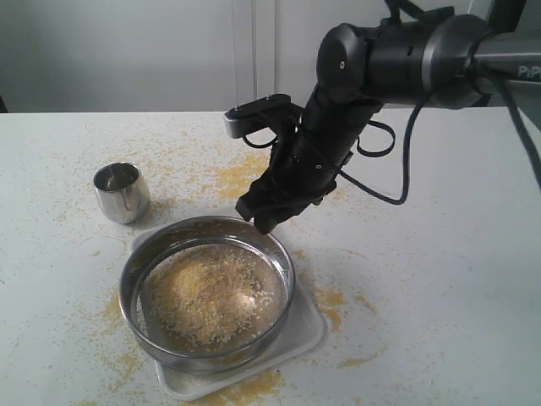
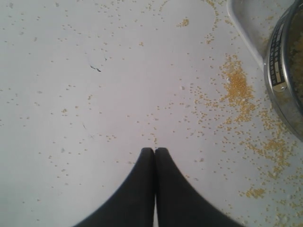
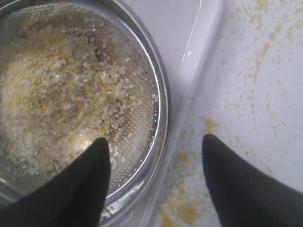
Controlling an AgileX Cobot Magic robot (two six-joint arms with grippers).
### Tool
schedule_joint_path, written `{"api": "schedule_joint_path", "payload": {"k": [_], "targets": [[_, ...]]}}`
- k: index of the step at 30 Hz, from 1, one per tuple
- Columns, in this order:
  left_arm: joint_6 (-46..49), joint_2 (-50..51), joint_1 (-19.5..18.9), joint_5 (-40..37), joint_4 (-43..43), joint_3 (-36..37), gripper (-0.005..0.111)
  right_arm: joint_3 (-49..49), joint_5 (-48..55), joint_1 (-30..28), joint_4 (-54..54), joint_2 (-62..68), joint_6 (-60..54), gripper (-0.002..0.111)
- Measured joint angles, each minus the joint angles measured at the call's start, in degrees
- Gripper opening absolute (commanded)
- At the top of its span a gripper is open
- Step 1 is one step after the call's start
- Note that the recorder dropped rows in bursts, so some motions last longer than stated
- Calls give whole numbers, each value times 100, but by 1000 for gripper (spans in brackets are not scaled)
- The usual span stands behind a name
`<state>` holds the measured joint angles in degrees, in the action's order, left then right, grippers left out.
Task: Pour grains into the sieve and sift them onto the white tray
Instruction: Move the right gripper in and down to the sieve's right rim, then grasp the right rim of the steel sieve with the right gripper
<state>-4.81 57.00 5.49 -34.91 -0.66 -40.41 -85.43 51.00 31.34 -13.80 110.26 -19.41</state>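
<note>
The sieve (image 1: 135,313), a wide steel ring, rests on the white tray (image 1: 300,334) and holds a heap of yellow and pale grains (image 1: 211,292). My right gripper (image 1: 262,218) hangs at the sieve's far rim. In the right wrist view the gripper (image 3: 154,146) is open and empty. One of its fingers is over the mesh and grains (image 3: 61,94), the other over the table beyond the tray (image 3: 199,56), with the sieve rim (image 3: 161,109) between them. My left gripper (image 2: 154,150) is shut and empty above bare table, with the sieve wall (image 2: 279,80) and tray corner (image 2: 246,23) off to one side.
A small shiny steel cup (image 1: 121,192) stands upright on the table, to the left behind the sieve. Spilled yellow grains (image 1: 232,173) lie scattered over the white table (image 1: 439,279) around the tray, thickest by its front and right edges.
</note>
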Motion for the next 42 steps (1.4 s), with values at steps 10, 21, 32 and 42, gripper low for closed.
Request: {"api": "schedule_joint_path", "payload": {"k": [10, 21, 32, 42], "targets": [[-9, 0, 0, 0, 0, 0, 0, -344, -177, 0, 80, 680, 140, 57], [-9, 0, 0, 0, 0, 0, 0, -387, -434, 0, 263, 1040, 140, 45], [-9, 0, 0, 0, 0, 0, 0, -391, -607, 0, 287, 1152, 140, 42], [-9, 0, 0, 0, 0, 0, 0, -391, -693, 0, 277, 1249, 140, 25]]}}
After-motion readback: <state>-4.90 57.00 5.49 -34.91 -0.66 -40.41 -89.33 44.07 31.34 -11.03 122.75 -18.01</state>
